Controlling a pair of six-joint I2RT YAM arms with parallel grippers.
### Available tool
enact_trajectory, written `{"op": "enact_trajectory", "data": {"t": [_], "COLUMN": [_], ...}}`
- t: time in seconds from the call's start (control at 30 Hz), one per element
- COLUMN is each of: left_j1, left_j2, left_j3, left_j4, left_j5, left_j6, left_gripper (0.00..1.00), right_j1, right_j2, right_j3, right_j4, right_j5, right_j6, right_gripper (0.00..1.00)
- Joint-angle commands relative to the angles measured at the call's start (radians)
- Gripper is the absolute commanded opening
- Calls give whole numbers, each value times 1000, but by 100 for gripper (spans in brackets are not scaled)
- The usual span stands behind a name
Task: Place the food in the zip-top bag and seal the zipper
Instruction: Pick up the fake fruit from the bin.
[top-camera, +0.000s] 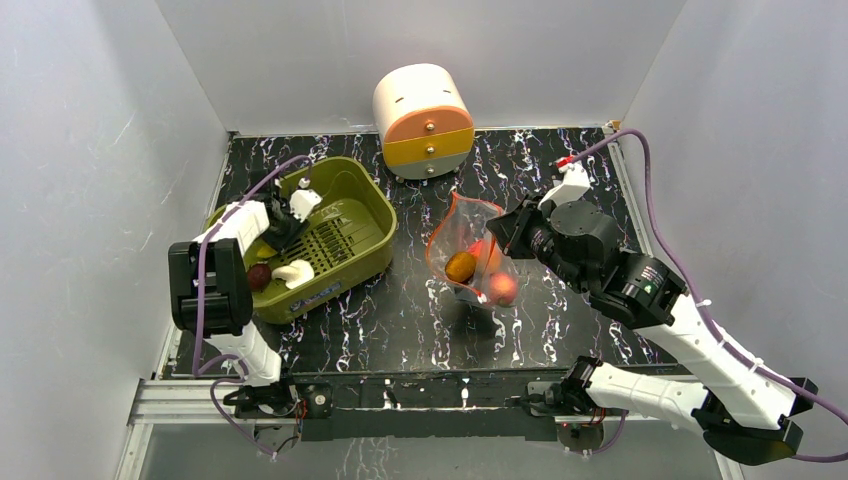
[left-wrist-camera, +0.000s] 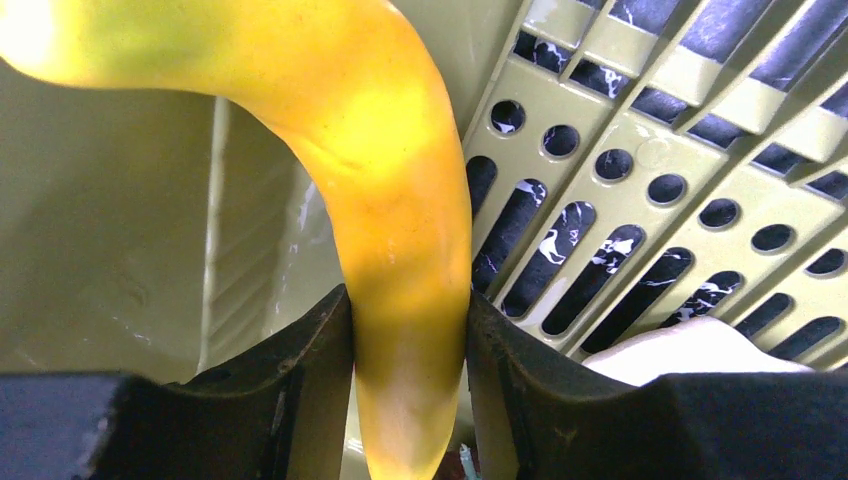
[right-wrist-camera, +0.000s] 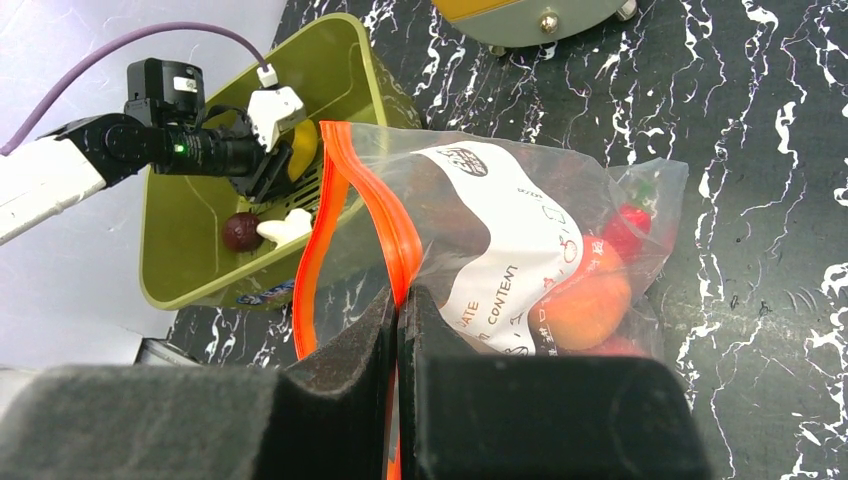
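Observation:
My left gripper (left-wrist-camera: 408, 350) is shut on a yellow toy banana (left-wrist-camera: 390, 170) inside the olive-green basket (top-camera: 350, 195); it also shows in the top view (top-camera: 285, 215). A dark purple ball (top-camera: 259, 276) and a white piece (top-camera: 293, 271) lie in the basket. My right gripper (right-wrist-camera: 398, 310) is shut on the red-orange zipper (right-wrist-camera: 395, 235) of the clear zip-top bag (right-wrist-camera: 520, 250) and holds its mouth open toward the basket. Orange and red fruits (top-camera: 478, 265) sit inside the bag (top-camera: 470, 250).
A round white and orange drawer box (top-camera: 424, 120) stands at the back middle. The basket sits at the left, against the left wall. Black marbled tabletop (top-camera: 400, 320) lies between the basket and the bag.

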Motion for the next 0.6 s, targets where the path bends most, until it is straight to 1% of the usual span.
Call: {"op": "enact_trajectory", "data": {"t": [0.0, 0.23, 0.43, 0.57], "left_j1": [-3, -6, -17, -25], "left_j2": [-51, -174, -290, -384], "left_j3": [31, 27, 18, 1], "left_j4": [-60, -50, -23, 34], "left_j5": [58, 92, 206, 337], "left_j6": [-54, -120, -218, -328], "left_gripper": [34, 34, 34, 34], "right_j1": [2, 2, 2, 2], "right_j2": [-22, -24, -20, -13], "right_j3": [6, -10, -43, -68], "right_j4": [59, 64, 85, 112], "right_j5": [15, 2, -19, -26], "right_j6": [10, 24, 60, 99], "right_gripper": [0, 0, 0, 0]}}
